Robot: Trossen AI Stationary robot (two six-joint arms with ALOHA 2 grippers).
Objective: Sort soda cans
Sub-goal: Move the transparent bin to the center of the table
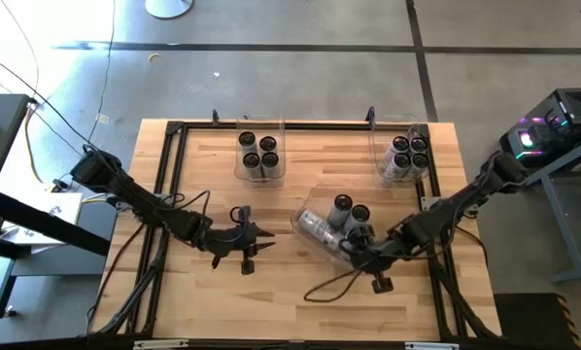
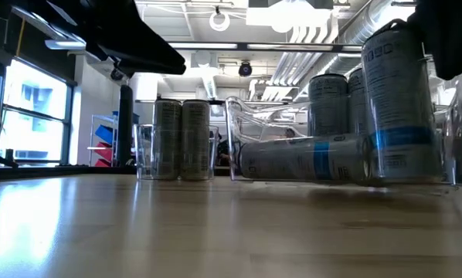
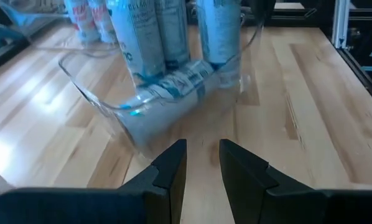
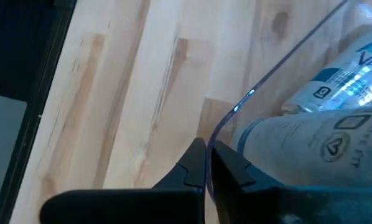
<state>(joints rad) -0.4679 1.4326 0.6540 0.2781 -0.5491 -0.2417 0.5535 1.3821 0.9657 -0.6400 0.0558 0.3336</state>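
A clear plastic bin is held skewed over the middle of the table. It holds upright soda cans and one can lying on its side. My right gripper is shut on the bin's near right rim. My left gripper hovers to the left of the bin, pointing at it. Its fingers stand slightly apart with nothing between them. Two more clear bins with upright cans stand at the far edge, one at the left and one at the right. My right gripper pinches the clear bin's thin wall at its rim, one finger inside the bin and one outside. The fingers slant down from the table's right near side. A can lies right beside the inner finger; the bin's bottom looks to be slightly off the table.
A black metal frame runs around the wooden tabletop. Cables lie on the table near the right arm. Bare wood stretches between the two arms and along the near edge.
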